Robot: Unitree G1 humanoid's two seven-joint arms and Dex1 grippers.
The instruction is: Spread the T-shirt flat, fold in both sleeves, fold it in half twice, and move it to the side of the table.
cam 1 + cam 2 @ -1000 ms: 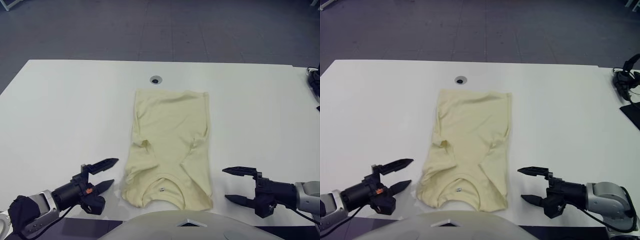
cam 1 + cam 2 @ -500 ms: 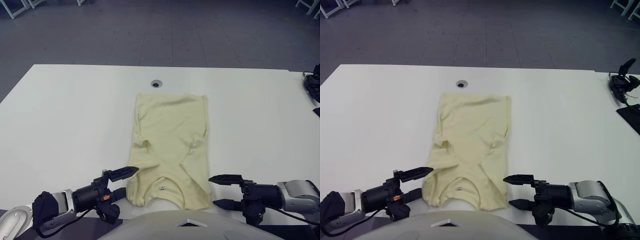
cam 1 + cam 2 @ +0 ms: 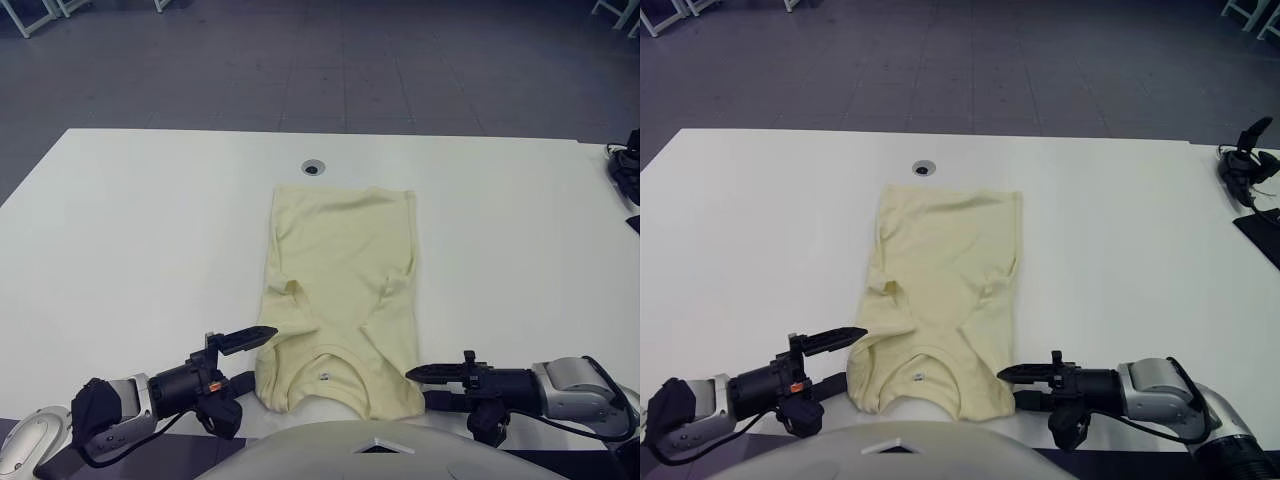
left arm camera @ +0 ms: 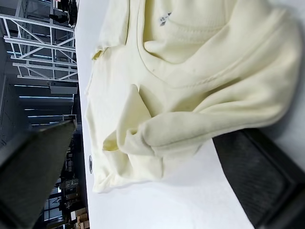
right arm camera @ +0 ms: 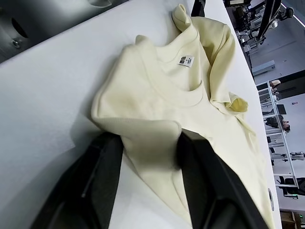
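Left eye view: both grippers sit at the near corners of the T-shirt, jaws apart.

The pale yellow T-shirt (image 3: 340, 280) lies lengthwise in the middle of the white surface (image 3: 150, 220), sleeves folded in, collar at the near edge and hem toward a small round hole (image 3: 312, 168). The left gripper (image 3: 262, 355) has its jaws spread above and below the shirt's left shoulder corner. The right gripper (image 3: 418, 386) has its jaws apart either side of the right shoulder corner, with a fold of cloth between them.
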